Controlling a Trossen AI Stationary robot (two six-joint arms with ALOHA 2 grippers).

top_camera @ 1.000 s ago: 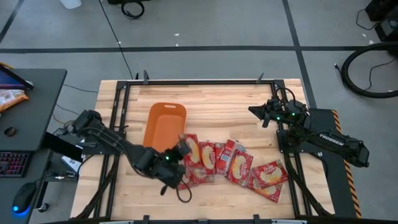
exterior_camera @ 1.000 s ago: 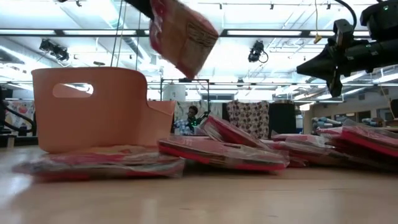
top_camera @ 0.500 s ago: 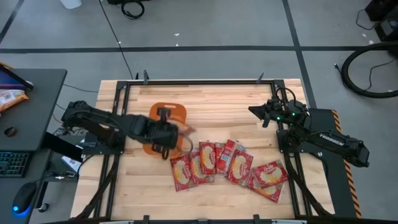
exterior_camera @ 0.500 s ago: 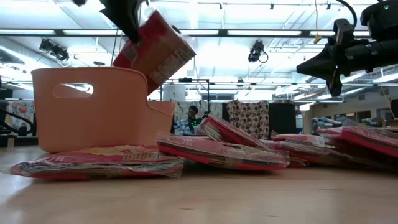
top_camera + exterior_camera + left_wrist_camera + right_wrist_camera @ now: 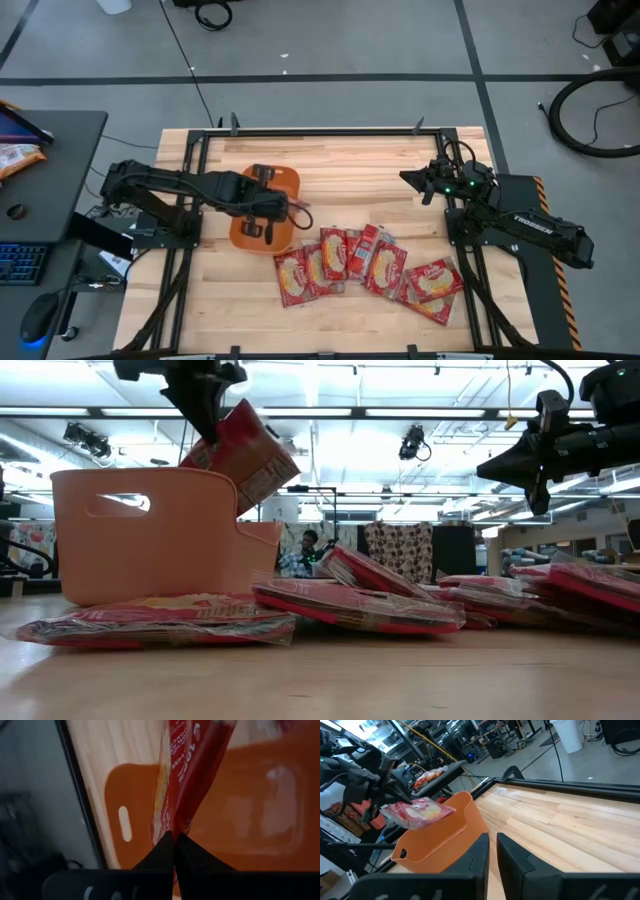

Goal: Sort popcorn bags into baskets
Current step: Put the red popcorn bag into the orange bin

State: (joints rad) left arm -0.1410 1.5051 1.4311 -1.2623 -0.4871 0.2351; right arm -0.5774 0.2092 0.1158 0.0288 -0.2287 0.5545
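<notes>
My left gripper hangs over the orange basket and is shut on one red popcorn bag. In the low view the gripper stands above the basket's rim. Several more popcorn bags lie flat and overlapping on the wooden table, right of the basket. My right gripper waits at the table's right side, level, pointing left, its fingers together on nothing. My left gripper pinches the bag's end seam between its two fingers. The fingers come slanting down from above. The bag hangs tilted below them over the basket, and its lower corner dips behind the basket's rim in the low view.
The pile of bags reaches from beside the basket to the right arm's base. Bare wood lies beyond the basket toward the far edge. A dark desk with a keyboard stands left of the table.
My left gripper has carried the bag from above the pile's left end toward the far edge, to a place over the basket, rolling its wrist on the way. The bag stays pinched and has swung from hanging high over the pile to tilting down at the basket's rim.
</notes>
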